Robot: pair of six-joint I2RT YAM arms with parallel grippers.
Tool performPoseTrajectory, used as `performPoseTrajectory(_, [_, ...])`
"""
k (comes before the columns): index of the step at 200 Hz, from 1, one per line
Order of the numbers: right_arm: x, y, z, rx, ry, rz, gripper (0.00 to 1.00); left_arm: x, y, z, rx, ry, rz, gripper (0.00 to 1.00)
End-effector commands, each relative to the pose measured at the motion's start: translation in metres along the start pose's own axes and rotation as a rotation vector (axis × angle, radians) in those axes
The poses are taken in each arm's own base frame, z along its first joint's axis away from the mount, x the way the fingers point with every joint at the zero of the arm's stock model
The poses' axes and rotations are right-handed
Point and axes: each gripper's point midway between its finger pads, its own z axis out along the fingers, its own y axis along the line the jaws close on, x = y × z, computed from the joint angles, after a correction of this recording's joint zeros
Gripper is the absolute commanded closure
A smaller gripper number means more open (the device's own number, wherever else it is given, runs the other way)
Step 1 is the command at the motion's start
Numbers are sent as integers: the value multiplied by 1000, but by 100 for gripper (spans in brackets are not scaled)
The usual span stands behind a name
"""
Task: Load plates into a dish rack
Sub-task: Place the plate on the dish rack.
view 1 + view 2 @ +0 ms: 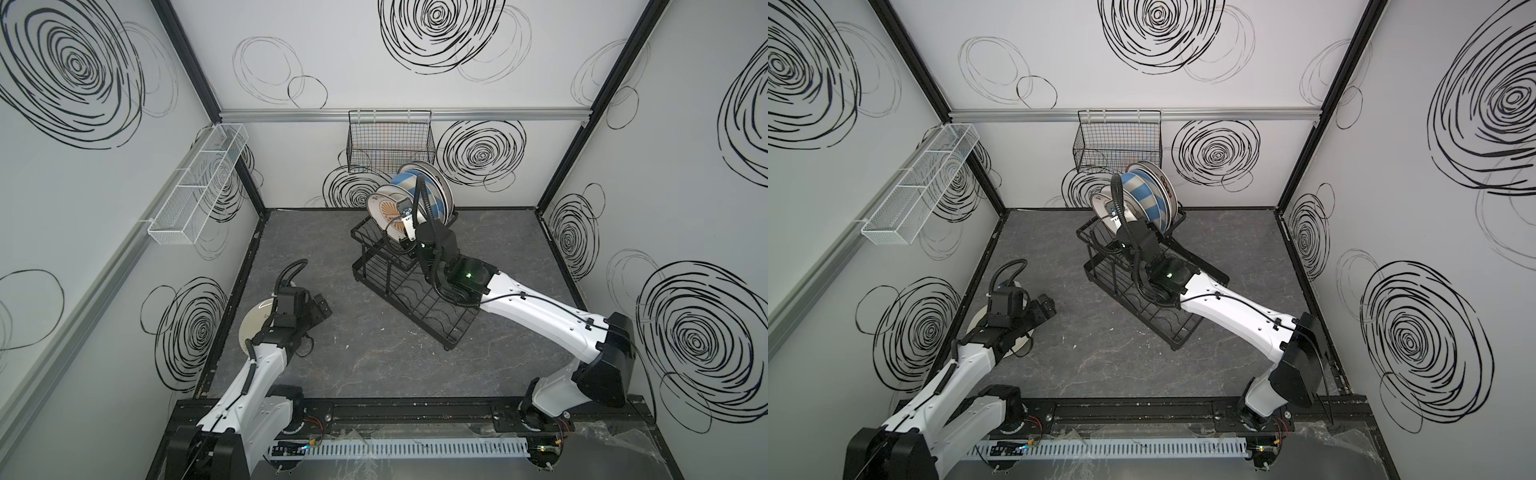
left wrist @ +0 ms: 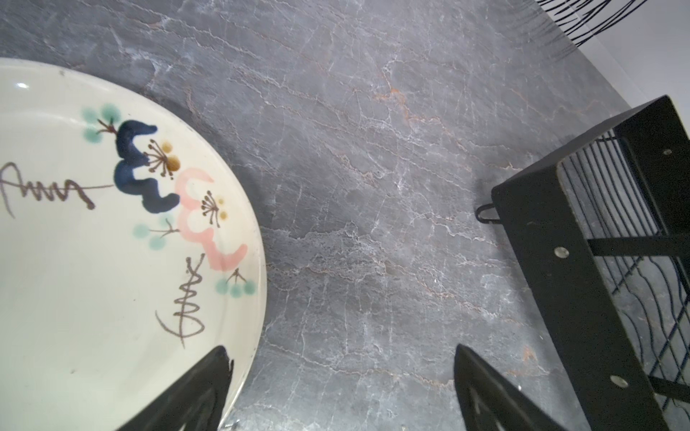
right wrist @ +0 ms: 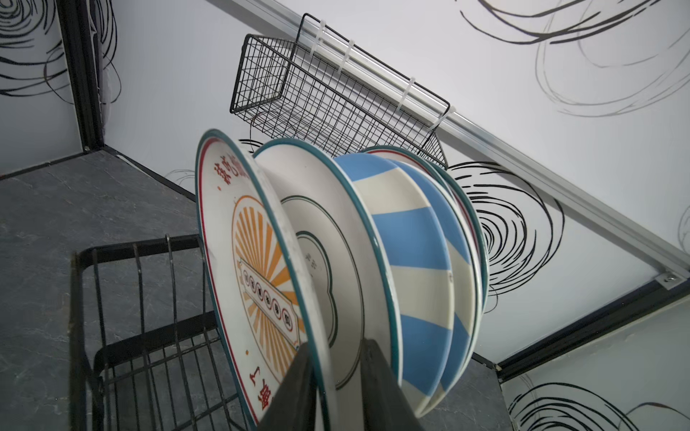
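Observation:
Several plates stand on edge in the raised basket of the black wire dish rack [image 1: 415, 307]. Nearest is the orange sunburst plate [image 3: 257, 261], then a white plate [image 3: 336, 231] and a blue-white striped one [image 3: 414, 239]. My right gripper [image 3: 336, 343] straddles the sunburst plate's rim. One finger lies against its face, the other stands a little off its back, so the jaws are open. A cream plate with script [image 2: 93, 261] lies flat on the table at the left. My left gripper [image 2: 341, 349] hovers wide open at its edge, one fingertip [image 2: 216, 365] over the rim, holding nothing.
The rack's long lower tray [image 1: 449, 320] with wavy slots reaches toward the front under my right arm. A black mesh basket [image 1: 390, 141] hangs on the back wall just behind the plates. A white mesh tray [image 1: 199, 187] hangs on the left wall.

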Motion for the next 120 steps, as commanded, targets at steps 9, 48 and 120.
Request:
performPoseTrajectory(9, [-11, -10, -2, 26, -4, 10, 72, -5, 2, 1, -16, -18, -18, 4])
performPoseTrajectory(48, [-5, -6, 1, -9, 4, 14, 77, -11, -2, -3, -10, -28, -10, 4])
performPoseTrajectory(120, [-14, -13, 0, -33, 8, 51, 61, -13, 0, -4, -29, -29, -2, 4])
